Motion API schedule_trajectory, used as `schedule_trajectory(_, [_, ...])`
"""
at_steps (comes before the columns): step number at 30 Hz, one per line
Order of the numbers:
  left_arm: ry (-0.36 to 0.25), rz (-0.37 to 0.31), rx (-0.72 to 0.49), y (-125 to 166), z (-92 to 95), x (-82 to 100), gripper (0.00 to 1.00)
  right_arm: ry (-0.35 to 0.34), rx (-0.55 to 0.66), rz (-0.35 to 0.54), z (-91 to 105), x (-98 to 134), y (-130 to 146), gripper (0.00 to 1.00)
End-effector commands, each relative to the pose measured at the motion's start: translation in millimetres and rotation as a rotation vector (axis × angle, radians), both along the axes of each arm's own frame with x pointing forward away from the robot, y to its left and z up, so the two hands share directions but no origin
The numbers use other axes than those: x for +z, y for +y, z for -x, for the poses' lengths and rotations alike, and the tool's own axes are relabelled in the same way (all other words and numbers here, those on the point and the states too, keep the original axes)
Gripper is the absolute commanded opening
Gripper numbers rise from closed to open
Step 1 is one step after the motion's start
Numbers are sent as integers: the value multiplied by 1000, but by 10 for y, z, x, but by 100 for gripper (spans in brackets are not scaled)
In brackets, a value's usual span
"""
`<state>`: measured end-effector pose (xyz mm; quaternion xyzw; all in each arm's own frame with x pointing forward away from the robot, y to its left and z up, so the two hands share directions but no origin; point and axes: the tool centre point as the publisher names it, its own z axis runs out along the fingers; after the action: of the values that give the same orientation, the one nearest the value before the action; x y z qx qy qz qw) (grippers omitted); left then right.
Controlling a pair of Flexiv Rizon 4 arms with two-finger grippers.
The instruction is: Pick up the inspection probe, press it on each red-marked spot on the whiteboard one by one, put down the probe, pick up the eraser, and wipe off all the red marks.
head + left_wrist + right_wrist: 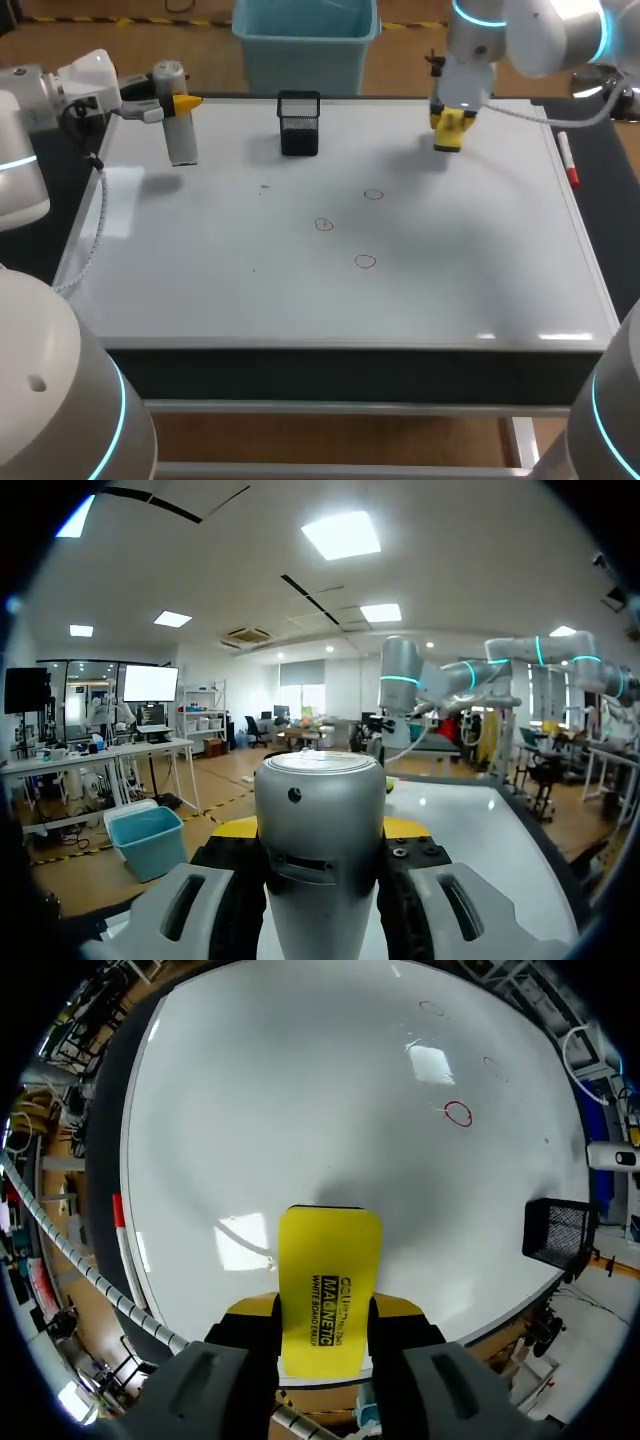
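The inspection probe, a silver cylinder, stands upright over the whiteboard's back left corner. My left gripper is shut on it from the side. In the left wrist view the probe fills the gap between the fingers of the left gripper. The yellow eraser is at the back right of the board, and my right gripper is shut on it from above. The right wrist view shows the eraser clamped in the right gripper, its shadow on the board just ahead. Three red circles mark the board's middle.
A black mesh pen holder stands at the board's back edge, between the two grippers. A red marker lies along the board's right edge. In the right wrist view the nearest red circle lies well ahead of the eraser.
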<state>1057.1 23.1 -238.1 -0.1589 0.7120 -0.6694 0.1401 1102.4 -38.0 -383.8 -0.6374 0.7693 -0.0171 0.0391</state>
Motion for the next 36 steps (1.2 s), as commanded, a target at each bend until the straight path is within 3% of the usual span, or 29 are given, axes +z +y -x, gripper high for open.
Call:
schedule_trajectory(1, [-3, 0, 3, -7, 3, 4, 0, -36, -37, -1, 301, 104, -289, 0])
schedule_trajectory(18, [-3, 0, 3, -7, 3, 4, 0, -26, -207, -15, 900, 112, -775, 0])
schedule_trajectory(25, [-3, 0, 3, -7, 3, 4, 0, -6, -246, 14, 1019, 58, -920, 0])
schedule_trajectory(36, [-3, 0, 3, -7, 3, 4, 0, -3, -267, 0, 1025, 106, -895, 0])
